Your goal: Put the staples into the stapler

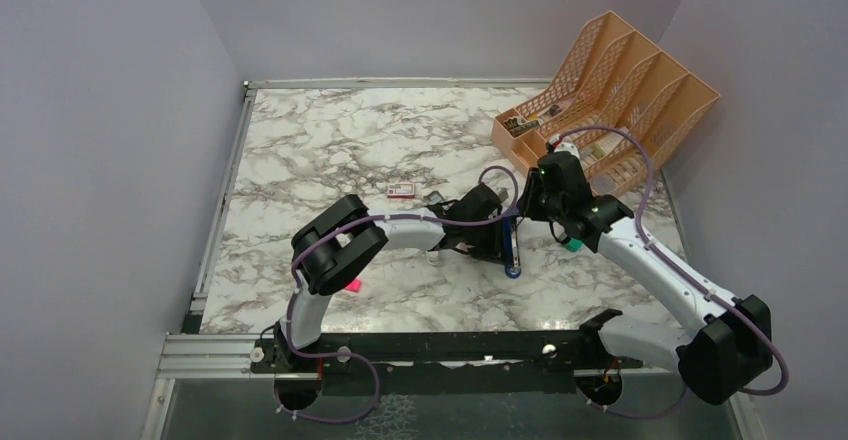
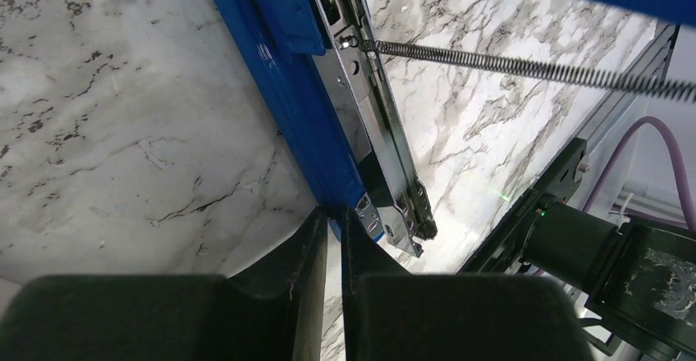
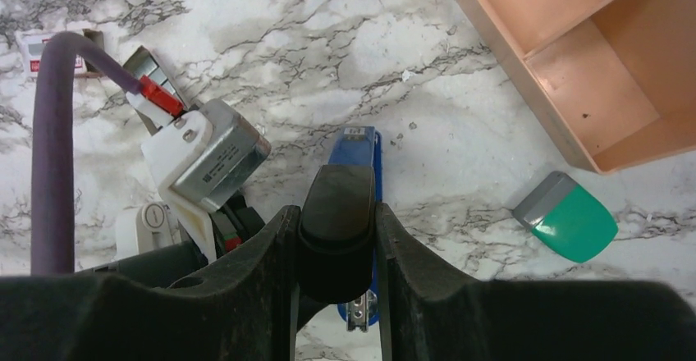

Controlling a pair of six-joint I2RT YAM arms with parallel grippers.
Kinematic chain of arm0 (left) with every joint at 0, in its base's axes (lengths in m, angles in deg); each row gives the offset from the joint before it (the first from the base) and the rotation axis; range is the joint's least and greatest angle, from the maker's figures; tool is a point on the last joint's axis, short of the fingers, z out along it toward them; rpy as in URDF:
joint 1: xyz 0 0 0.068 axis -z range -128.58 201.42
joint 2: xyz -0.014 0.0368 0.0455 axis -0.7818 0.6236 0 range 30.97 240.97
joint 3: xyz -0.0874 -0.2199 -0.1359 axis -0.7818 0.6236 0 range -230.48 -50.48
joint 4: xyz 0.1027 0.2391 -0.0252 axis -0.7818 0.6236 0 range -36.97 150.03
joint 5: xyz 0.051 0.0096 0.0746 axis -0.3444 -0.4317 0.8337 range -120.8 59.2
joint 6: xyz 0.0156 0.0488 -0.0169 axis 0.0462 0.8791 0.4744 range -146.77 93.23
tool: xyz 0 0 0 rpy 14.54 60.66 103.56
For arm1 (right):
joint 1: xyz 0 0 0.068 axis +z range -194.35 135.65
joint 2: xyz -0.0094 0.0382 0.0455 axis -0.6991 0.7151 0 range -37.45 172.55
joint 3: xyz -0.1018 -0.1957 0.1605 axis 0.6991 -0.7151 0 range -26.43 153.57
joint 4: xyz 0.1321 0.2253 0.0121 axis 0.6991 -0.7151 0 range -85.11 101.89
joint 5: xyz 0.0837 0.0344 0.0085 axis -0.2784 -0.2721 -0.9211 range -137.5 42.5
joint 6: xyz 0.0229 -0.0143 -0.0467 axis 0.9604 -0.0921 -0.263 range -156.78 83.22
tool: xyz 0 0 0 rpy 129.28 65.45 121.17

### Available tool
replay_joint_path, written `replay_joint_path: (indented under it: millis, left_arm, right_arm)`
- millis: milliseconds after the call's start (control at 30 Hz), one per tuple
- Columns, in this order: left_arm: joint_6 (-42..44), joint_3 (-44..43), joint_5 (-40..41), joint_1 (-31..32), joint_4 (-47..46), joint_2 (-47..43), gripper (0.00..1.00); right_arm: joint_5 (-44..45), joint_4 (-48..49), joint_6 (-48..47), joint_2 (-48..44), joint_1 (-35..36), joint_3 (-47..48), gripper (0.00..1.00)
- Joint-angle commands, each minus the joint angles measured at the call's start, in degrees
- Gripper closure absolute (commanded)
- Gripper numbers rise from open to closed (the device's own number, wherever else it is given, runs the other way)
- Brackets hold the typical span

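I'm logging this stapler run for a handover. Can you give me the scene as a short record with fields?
stapler: blue, opened up, spring stretched
left claw: pinched on the end of the stapler's base
right claw: shut on the stapler's black-capped lid
staples: grey block on the table near the box, not yet loaded
box: red and white, behind the left claw
other: green item, orange rack
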Motion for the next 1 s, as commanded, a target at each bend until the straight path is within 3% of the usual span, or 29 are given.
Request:
replay_joint_path:
  millis: [0,467,967]
  left_arm:
    - [0.2,1.8,4.3,0.2,0.2,0.9,0.89]
    - [-0.1,2.0,5.2,0.2,0.1,0.5,0.89]
    - [-0.7,2.4,5.8,0.2,0.2,0.0,0.89]
  right_arm:
    - [-7.9,-8.9,6.8,0.2,1.8,-3.6,0.69]
    - [-9.9,-12.1,9.7,-1.7,6.4,-7.3,0.69]
    - [-8.9,-7.8,10.6,3.2,9.6,-10.2,0.69]
